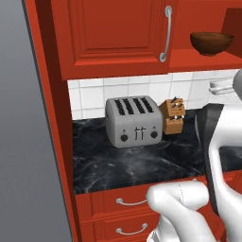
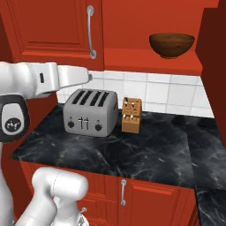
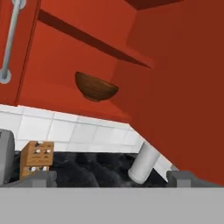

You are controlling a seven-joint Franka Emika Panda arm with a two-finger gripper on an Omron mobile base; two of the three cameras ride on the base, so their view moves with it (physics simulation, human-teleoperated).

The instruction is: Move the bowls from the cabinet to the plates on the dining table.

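Hand view: the brown bowl (image 3: pixel 96 86) sits far up on the cabinet shelf (image 3: pixel 78 98). Jaws spread wide, holding nothing. It looks hard, smooth and breakable; grab its rim.

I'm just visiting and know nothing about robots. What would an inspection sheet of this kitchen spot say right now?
Surface: black marble counter backed by white tiles.
Job's things: dark brown bowl upright on the floor of the open red cabinet; nothing touches it.
Clutter: grey four-slot toaster and wooden knife block side by side on the counter; pale cylinder toward the corner.
Grippers: gripper open and empty, well short of the bowl.
Cables: nothing seen.
Surroundings: closed cabinet door with silver handle; red drawers below.
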